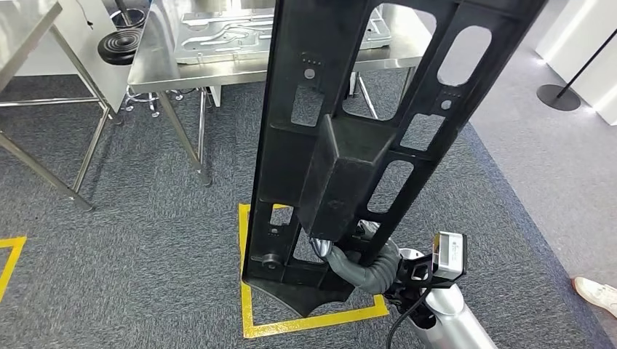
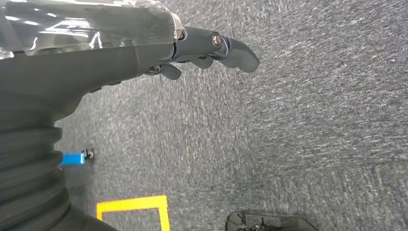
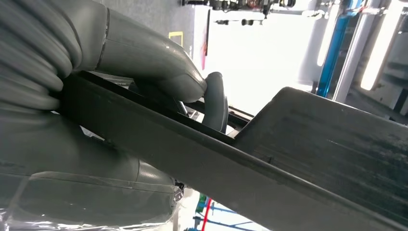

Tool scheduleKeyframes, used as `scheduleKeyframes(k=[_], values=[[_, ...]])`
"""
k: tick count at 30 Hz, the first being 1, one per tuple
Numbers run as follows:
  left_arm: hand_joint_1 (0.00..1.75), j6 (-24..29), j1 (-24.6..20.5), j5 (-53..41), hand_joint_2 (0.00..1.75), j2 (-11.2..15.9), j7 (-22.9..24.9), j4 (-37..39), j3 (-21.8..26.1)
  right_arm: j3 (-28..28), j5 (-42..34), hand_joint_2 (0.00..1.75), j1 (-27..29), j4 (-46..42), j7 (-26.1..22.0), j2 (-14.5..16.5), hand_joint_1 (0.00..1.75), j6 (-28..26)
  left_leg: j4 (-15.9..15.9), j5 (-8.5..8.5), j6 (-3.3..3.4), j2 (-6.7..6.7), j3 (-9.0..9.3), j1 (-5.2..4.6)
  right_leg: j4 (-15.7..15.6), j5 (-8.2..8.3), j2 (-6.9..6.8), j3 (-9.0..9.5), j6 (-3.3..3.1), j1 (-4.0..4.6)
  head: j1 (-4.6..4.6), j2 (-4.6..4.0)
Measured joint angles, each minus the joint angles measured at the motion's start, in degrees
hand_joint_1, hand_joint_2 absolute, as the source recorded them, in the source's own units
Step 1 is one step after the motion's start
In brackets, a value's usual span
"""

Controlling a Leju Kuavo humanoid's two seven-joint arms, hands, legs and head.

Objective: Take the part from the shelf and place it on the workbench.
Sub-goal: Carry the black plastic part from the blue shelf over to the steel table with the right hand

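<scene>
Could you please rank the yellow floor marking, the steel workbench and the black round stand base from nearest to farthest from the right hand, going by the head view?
Measured from the right hand, which grips the black part:
1. Yellow floor marking, on the carpet just below and left of the hand.
2. Steel workbench, ahead, up the picture.
3. Black round stand base, far off at the right edge; its gap from the workbench is modest.

The long black plastic frame with cut-out holes, held upright by the right hand, stood between the robot and the shiny steel workbench. A ribbed silver metal panel covered much of the benchtop. Grey carpet lay open before the bench.
</scene>
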Motion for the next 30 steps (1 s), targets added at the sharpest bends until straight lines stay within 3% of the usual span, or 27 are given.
scheduleKeyframes(k=[2,3,5,7,9,12,13,14,15,17,19,21,24,26,28,29,30], values=[[0.00,-0.06,-0.01,-0.06,1.75,0.06,0.05,0.00,0.00,-0.02,0.17,1.75,0.02,-0.01,-0.01,-0.01,1.75,-0.32,-7.27,4.32,0.39,-0.24,3.04,-0.02,0.42,-0.44,0.44,0.17,0.21,0.01,0.00,0.00],[0.00,-0.11,-0.06,-0.08,1.75,0.09,0.08,0.00,-0.01,-0.04,0.21,1.75,0.02,-0.01,-0.03,-0.01,1.75,-0.42,-10.66,5.67,0.66,-0.44,4.53,-0.10,0.71,-0.65,0.60,0.13,0.42,0.08,0.01,0.00],[0.00,-0.21,-0.12,-0.12,1.75,0.13,0.15,0.00,-0.02,-0.07,0.31,1.75,0.07,-0.06,-0.06,-0.03,1.75,-0.50,-13.63,6.22,1.19,-0.78,5.75,-0.28,0.97,-0.81,0.78,-0.10,0.95,0.18,0.00,0.00],[0.00,-0.31,-0.13,-0.07,1.75,0.10,0.28,0.00,-0.02,-0.10,0.39,1.75,0.11,-0.14,-0.08,-0.06,1.75,-0.51,-13.96,6.37,1.73,-0.74,5.77,-0.29,0.93,-0.82,0.85,-0.20,1.58,0.18,-0.01,0.00],[0.00,-0.38,-0.17,0.06,1.75,0.08,0.47,0.00,0.01,-0.17,0.39,1.75,0.06,-0.22,-0.09,-0.09,1.75,-0.51,-14.42,6.63,2.35,-0.61,6.01,-0.07,2.38,-1.94,0.49,-0.73,2.20,0.06,0.01,0.00],[0.00,-0.54,-0.25,0.34,1.75,0.09,0.63,0.00,0.03,-0.21,0.39,1.75,0.02,-0.26,-0.10,-0.10,1.75,-0.51,-14.68,6.71,2.84,-0.40,6.13,0.04,12.51,-6.92,-0.06,-5.58,3.03,-0.39,0.01,0.00],[0.00,-0.61,-0.21,0.39,1.75,0.09,0.66,0.00,0.04,-0.20,0.40,1.75,0.07,-0.22,-0.10,-0.11,1.75,-0.50,-14.66,6.68,2.86,-0.33,6.12,0.03,15.91,-7.97,-0.10,-7.37,3.22,-0.54,0.01,0.00],[0.00,-0.66,-0.17,0.42,1.75,0.08,0.68,0.00,0.05,-0.19,0.41,1.75,0.11,-0.18,-0.09,-0.12,1.75,-0.48,-14.65,6.64,2.85,-0.27,6.14,0.02,17.51,-7.98,-0.14,-8.34,3.34,-0.66,0.01,0.00],[0.00,-0.70,-0.15,0.41,1.75,0.07,0.70,0.00,0.07,-0.18,0.42,1.75,0.11,-0.15,-0.09,-0.13,1.75,-0.46,-14.64,6.59,2.80,-0.23,6.21,0.03,16.71,-6.83,-0.22,-8.12,3.36,-0.74,0.01,0.00],[0.00,-0.75,-0.18,0.42,1.75,0.05,0.71,0.00,0.08,-0.18,0.43,1.75,0.06,-0.13,-0.10,-0.14,1.75,-0.45,-14.64,6.42,2.59,-0.23,6.50,0.03,9.35,-2.64,-0.57,-4.68,3.06,-0.76,0.01,0.00],[0.00,-0.79,-0.21,0.43,1.75,0.04,0.79,0.00,0.09,-0.17,0.45,1.75,0.01,-0.13,-0.16,-0.13,1.75,-0.45,-14.57,6.17,2.10,-0.21,6.68,-0.15,2.46,-0.21,-0.96,-1.40,2.48,-0.40,0.01,0.00],[0.00,-0.88,-0.22,0.43,1.75,0.03,0.97,0.00,0.09,-0.15,0.50,1.75,0.05,-0.13,-0.28,-0.13,1.75,-0.45,-14.62,6.01,1.43,-0.08,6.72,-0.24,0.83,-0.20,-0.95,-0.77,1.88,0.02,0.01,0.00],[0.00,-0.96,-0.28,0.42,1.75,-0.01,1.10,0.00,0.10,-0.15,0.55,1.75,0.07,-0.14,-0.43,-0.11,1.75,-0.45,-13.62,5.03,0.48,0.06,6.51,-0.14,0.14,0.09,-0.71,-0.44,0.83,-0.22,0.01,0.00],[0.00,-1.03,-0.28,0.40,1.75,0.00,1.14,0.00,0.09,-0.15,0.64,1.75,0.11,-0.15,-0.52,-0.10,1.75,-0.40,-8.15,1.84,0.20,-0.08,4.14,-0.07,-0.29,0.19,-0.72,-0.04,0.24,-0.41,0.01,0.00],[0.00,-1.13,-0.19,0.39,1.75,-0.01,1.20,0.00,0.09,-0.14,0.92,1.75,0.33,-0.14,-0.57,-0.09,1.75,-0.34,-0.41,-1.45,-0.01,-0.14,0.37,-0.07,-0.26,0.07,-0.69,0.03,-0.03,-0.31,0.01,0.00],[0.00,-1.15,-0.14,0.39,1.75,-0.01,1.22,0.00,0.09,-0.14,1.05,1.75,0.50,-0.14,-0.57,-0.09,1.75,-0.33,1.68,-1.73,-0.08,-0.14,-0.79,-0.07,-0.19,-0.03,-0.62,0.06,-0.06,-0.25,0.01,0.00],[0.00,-1.17,-0.10,0.39,1.75,-0.01,1.24,0.00,0.10,-0.14,1.13,1.75,0.64,-0.13,-0.57,-0.09,1.75,-0.32,1.64,-0.86,-0.10,-0.14,-0.96,-0.07,-0.09,-0.16,-0.53,0.13,-0.04,-0.22,0.01,0.00]])
